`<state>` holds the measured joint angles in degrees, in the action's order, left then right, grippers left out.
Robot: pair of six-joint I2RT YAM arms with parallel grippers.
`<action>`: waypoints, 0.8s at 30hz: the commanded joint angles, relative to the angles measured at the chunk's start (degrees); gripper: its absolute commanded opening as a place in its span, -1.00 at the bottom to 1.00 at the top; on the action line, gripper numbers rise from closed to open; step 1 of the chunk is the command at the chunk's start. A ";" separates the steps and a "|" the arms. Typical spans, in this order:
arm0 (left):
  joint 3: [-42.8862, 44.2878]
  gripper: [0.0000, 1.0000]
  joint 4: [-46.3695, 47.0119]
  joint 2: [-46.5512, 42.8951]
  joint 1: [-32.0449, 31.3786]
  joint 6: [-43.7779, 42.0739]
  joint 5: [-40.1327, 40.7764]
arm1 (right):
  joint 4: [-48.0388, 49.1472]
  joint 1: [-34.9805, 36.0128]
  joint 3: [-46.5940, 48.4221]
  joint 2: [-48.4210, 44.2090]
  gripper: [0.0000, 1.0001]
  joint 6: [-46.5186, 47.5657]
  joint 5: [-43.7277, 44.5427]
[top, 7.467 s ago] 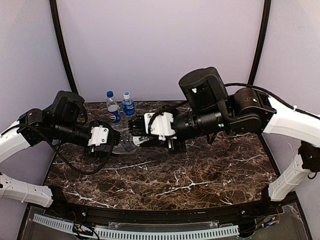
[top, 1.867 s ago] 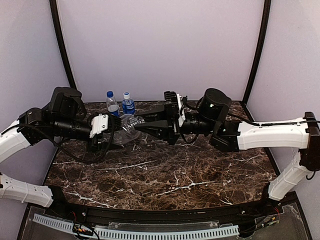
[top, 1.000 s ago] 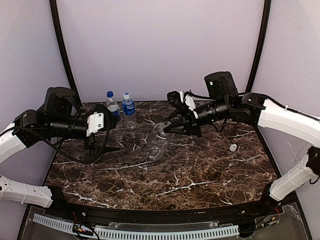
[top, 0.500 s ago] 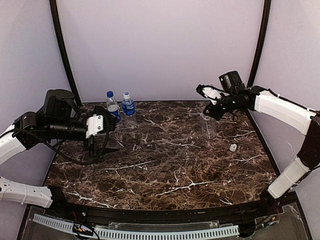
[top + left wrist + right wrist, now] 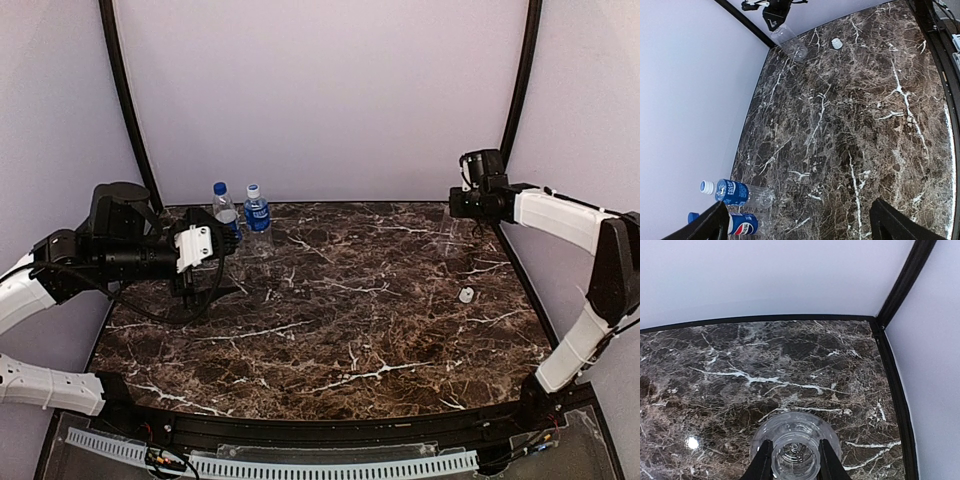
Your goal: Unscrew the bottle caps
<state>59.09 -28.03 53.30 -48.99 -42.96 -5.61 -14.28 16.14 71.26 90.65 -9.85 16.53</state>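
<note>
My right gripper [image 5: 458, 208] is shut on the open neck of the plain unlabelled bottle [image 5: 453, 232] at the back right corner. In the right wrist view its fingers [image 5: 761, 463] pinch the capless neck, with the bottle [image 5: 796, 426] hanging below over the marble. A loose white cap [image 5: 466, 294] lies on the table in front of it. At the back left stand the Pepsi bottle [image 5: 227, 222] with its blue cap [image 5: 219, 188] and the blue-label bottle [image 5: 257, 214] with its white cap [image 5: 252, 189]. My left gripper [image 5: 222, 258] hovers open and unladen beside them.
The dark marble table [image 5: 330, 330] ends at a black rim [image 5: 890, 370] close to the right of the held bottle. Black frame posts [image 5: 515, 90] rise at both back corners against the pale wall. The left wrist view shows both capped bottles [image 5: 737, 193] near its left finger.
The right gripper has carried the plain bottle from the table's middle to the back right corner. The left gripper, which held that bottle two seconds ago, has let go and stays at the left.
</note>
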 commanded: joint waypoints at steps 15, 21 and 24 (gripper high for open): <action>-2.41 0.99 8.52 -0.63 1.36 2.69 8.78 | 4.90 -1.65 -5.29 4.62 -0.53 -2.10 3.37; -2.33 0.99 8.39 -0.55 1.37 2.98 8.12 | 0.33 -1.68 -0.38 4.54 0.96 1.19 4.82; -2.48 0.99 8.31 -0.64 1.40 3.21 7.74 | -1.67 -1.62 2.36 4.49 0.97 2.98 6.30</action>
<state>56.55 -20.58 53.01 -47.83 -40.88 2.59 -13.19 14.83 69.25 95.04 -9.69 20.32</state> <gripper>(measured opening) 0.996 0.982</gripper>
